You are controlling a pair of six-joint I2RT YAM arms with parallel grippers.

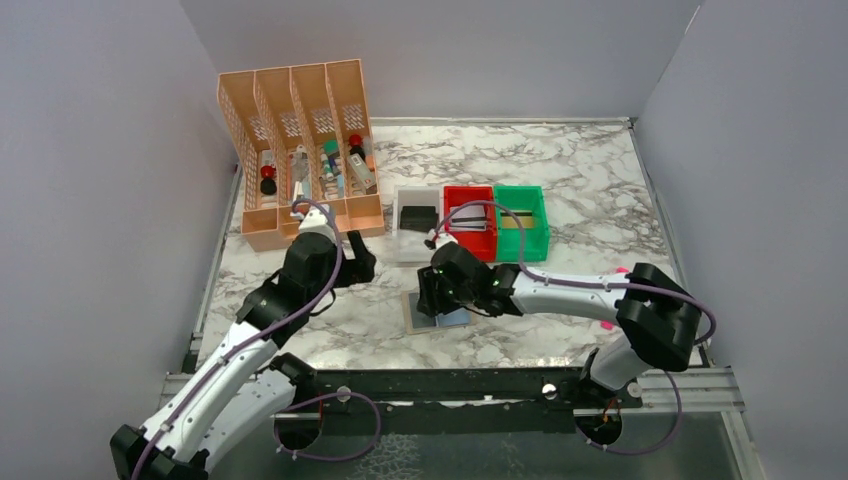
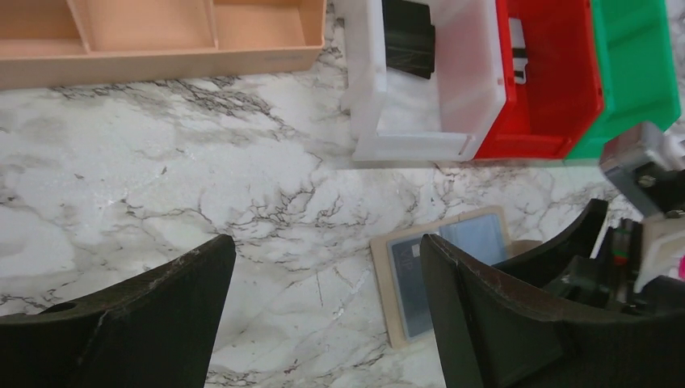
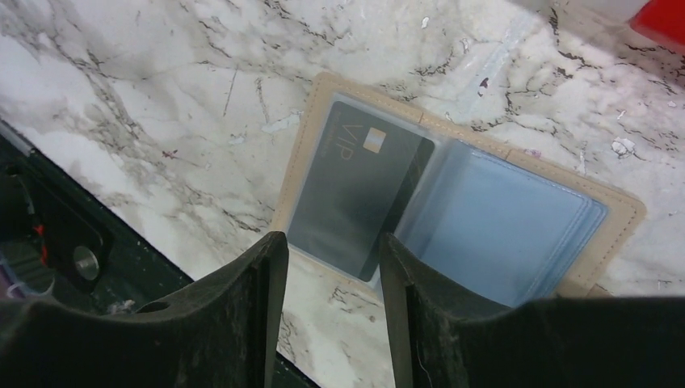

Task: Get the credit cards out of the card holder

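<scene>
The right gripper (image 3: 327,255) hung half-parted and empty just above the holder (image 3: 517,218). The holder lay open and flat on the marble (image 3: 121,121) directly ahead of its tips, with a dark card (image 3: 355,194) in the panel toward its left finger, the card's near edge showing between the fingers (image 3: 234,323). The left gripper (image 2: 323,246) stood spread wide, grasping nothing, the holder just beyond its right finger.

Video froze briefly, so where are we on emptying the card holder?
Done: a card lies in each of the white bin, red bin and green bin. In hand: the right pincer hovers open over the card holder, gripping nothing; the left pincer is open and empty. Left: the dark VIP card sits in one sleeve.
</scene>
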